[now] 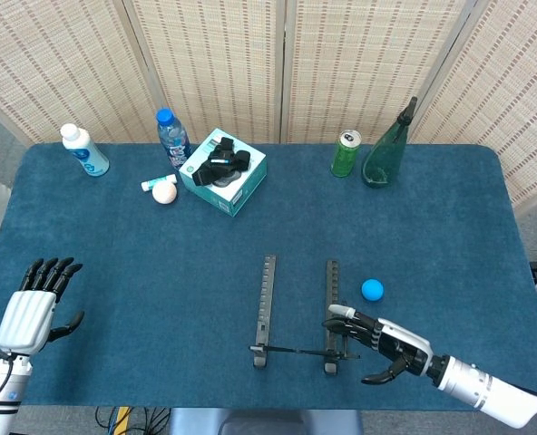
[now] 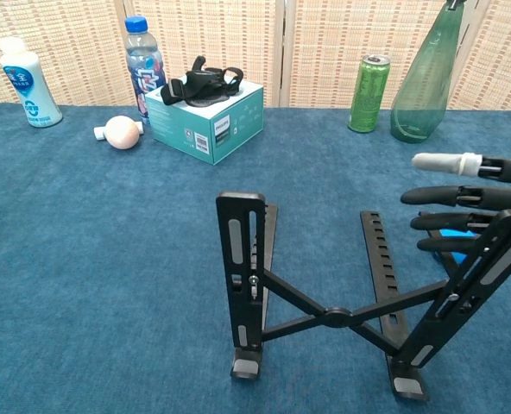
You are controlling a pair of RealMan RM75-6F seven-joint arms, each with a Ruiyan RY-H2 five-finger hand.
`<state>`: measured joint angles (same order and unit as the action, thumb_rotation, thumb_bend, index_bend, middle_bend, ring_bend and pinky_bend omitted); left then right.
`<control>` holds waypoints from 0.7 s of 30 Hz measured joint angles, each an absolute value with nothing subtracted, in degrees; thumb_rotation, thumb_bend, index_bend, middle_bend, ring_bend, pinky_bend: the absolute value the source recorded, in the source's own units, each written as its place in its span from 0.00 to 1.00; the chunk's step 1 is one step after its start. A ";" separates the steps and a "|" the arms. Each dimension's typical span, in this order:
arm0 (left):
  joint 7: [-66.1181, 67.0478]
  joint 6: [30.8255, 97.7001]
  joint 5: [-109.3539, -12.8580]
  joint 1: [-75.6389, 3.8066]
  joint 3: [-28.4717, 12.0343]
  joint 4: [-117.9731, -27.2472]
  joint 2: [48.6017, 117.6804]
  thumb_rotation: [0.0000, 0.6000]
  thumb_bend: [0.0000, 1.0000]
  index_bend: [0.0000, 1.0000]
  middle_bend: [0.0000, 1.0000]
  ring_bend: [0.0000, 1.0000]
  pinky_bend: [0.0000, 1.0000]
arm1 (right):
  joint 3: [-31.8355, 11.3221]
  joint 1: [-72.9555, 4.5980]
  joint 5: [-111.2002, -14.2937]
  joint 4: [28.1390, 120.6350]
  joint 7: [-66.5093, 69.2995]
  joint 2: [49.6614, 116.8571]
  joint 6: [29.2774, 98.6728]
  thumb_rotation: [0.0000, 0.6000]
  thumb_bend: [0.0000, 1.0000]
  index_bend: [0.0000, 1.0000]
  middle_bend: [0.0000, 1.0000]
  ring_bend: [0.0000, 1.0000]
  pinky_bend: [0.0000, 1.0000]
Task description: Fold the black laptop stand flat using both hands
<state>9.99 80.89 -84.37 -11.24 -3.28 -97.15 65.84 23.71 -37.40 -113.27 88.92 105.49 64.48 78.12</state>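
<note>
Right hand (image 1: 377,342), open and empty at the stand's (image 1: 297,313) three o'clock, could tip it if pushing alone.

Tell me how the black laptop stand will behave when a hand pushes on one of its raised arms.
The black laptop stand probably hinges rather than flexes: crossed bars meet at a central pivot. Standing on small feet on blue cloth, it may slide or tip sideways if only the right hand pushes.

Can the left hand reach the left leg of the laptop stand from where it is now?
Probably yes. The left hand is open at the table's near-left edge, and only bare blue cloth lies between it and the laptop stand.
</note>
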 measured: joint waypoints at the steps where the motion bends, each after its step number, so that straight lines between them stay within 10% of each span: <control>1: 10.02 80.89 -84.37 -11.24 -3.28 -97.15 65.82 1.00 0.24 0.14 0.11 0.06 0.01 | 23.83 -37.56 -113.37 88.72 105.72 64.73 77.98 1.00 0.00 0.00 0.14 0.08 0.02; 21: 10.28 80.64 -84.29 -11.37 -3.30 -97.27 65.88 1.00 0.24 0.14 0.11 0.06 0.01 | 27.22 -38.93 -112.41 85.53 109.58 69.31 74.85 1.00 0.00 0.00 0.14 0.08 0.02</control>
